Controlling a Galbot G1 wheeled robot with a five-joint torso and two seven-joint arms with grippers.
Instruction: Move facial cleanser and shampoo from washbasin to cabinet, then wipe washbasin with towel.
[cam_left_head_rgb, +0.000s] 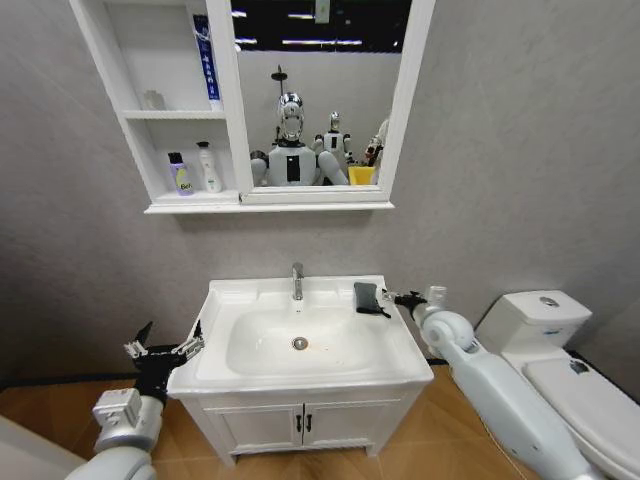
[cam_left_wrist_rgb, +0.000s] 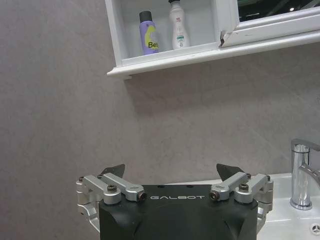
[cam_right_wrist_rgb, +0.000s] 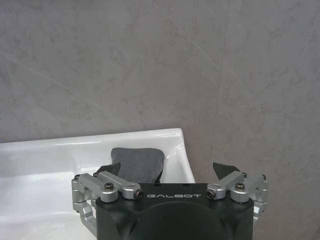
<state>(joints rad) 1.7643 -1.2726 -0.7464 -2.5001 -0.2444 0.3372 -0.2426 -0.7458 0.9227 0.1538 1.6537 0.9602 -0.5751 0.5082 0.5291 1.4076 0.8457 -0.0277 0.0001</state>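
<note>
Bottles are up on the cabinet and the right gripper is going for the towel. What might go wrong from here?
1. The towel lies at the washbasin's back right corner near the rim; a nudge might push it off.
2. The open right gripper sits beside the towel, so closing now could miss it.
3. The tap stands close by and may block wiping.

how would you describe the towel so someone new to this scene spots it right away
Start at the white rectangular ceramic washbasin with the chrome tap at its back. On its flat rim at the back right corner, right of the tap, lies the small dark grey folded towel, with the open right end effector just beside it. It is the one dark, soft thing on the white ceramic.
</note>
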